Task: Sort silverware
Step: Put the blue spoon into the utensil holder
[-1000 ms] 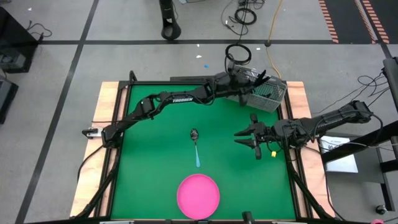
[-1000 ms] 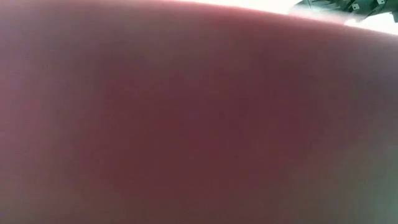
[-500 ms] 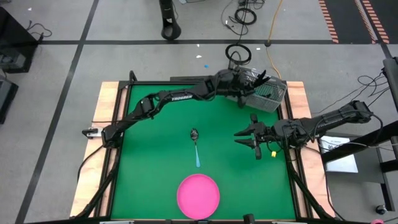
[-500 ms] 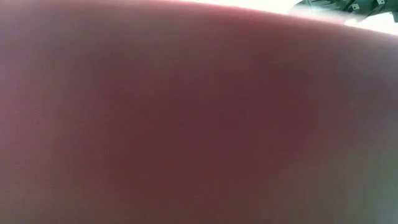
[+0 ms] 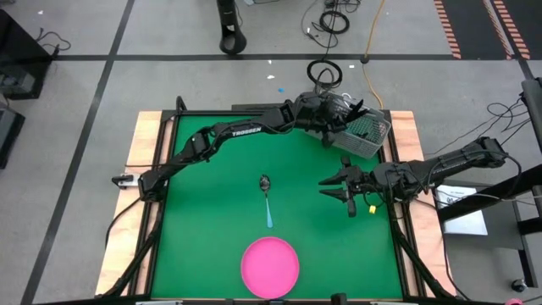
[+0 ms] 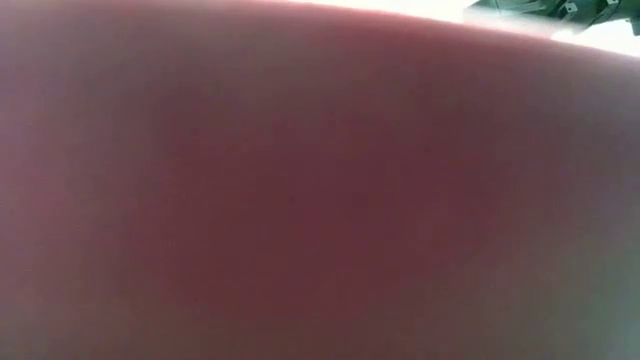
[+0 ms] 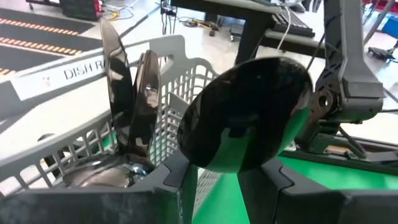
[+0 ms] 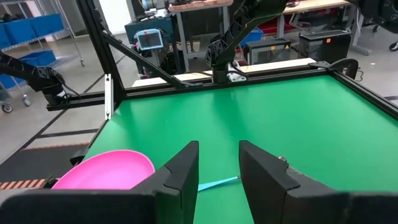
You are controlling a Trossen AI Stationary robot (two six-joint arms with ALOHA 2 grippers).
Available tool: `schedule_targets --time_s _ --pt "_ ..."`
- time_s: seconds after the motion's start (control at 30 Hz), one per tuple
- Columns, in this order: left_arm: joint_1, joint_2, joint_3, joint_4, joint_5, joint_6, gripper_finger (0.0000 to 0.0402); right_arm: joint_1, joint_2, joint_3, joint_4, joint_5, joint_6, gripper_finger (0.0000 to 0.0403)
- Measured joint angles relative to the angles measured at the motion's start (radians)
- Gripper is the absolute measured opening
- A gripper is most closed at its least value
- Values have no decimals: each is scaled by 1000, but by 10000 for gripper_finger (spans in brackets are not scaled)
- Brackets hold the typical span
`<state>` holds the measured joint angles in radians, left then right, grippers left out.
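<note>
The left gripper (image 7: pixel 227 177) holds a dark shiny spoon (image 7: pixel 245 115) just beside the grey mesh basket (image 5: pixel 366 131); the right gripper (image 5: pixel 340 191), jaws parted and empty, waits nearer the blue-handled spoon (image 5: pixel 267 199) lying lengthwise mid-worktop (image 5: pixel 203 203).

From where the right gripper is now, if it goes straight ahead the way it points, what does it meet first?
The right gripper looks across the green table. Just ahead and low lies the blue-handled spoon, probably under its path. Beyond that the way looks free up to the table's far edge, though depth is unclear.
</note>
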<state>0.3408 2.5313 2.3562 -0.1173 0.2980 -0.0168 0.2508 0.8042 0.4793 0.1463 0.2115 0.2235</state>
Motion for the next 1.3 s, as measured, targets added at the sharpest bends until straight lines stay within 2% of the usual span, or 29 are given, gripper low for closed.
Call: schedule_targets --time_s 0.4,0.53,0.73,0.87,1.13,1.3 --pt "-9 0 0 44 -25 140 107 0 0 0 -1 0 0 102" --pt "-15 1 0 45 -73 157 135 0 0 0 -2 0 0 102" --pt "-14 1 0 -3 -172 127 205 0 0 0 -3 0 -1 102" --pt "-11 1 2 -28 -177 75 234 0 0 0 -3 -1 -1 102" --pt "-11 -20 0 -39 -167 75 242 0 0 0 -3 -3 0 102" --pt "-17 -86 0 -133 -132 120 242 1 0 0 -12 -5 -1 102"
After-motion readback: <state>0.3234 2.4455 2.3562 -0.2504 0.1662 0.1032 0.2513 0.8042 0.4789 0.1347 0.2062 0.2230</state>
